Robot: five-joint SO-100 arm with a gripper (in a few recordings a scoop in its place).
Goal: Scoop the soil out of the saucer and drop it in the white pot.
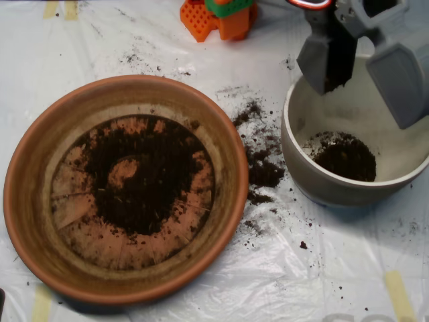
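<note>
Above the round off-white ceramic pot (403,155), the grey clamshell gripper (365,67) is hanging wide apart, dark crumbly soil (345,155) lying inside; more is sitting in the big orange-brown terracotta saucer (30,188).

Grey clamshell claw (365,64) at upper right, halves spread apart, pointing downward

Hand (365,67) spread above white pot (298,144), some soil (345,155) apparently inside

An orange-brown saucer (27,201) with a pale-streaked base is seen, its middle darkened by brown-black soil (144,178). An off-white pot (315,184) with greyish walls is seen. The scoop (365,57) is grey. A white plastic sheet (315,282) is speckled with dark crumbs.
</note>
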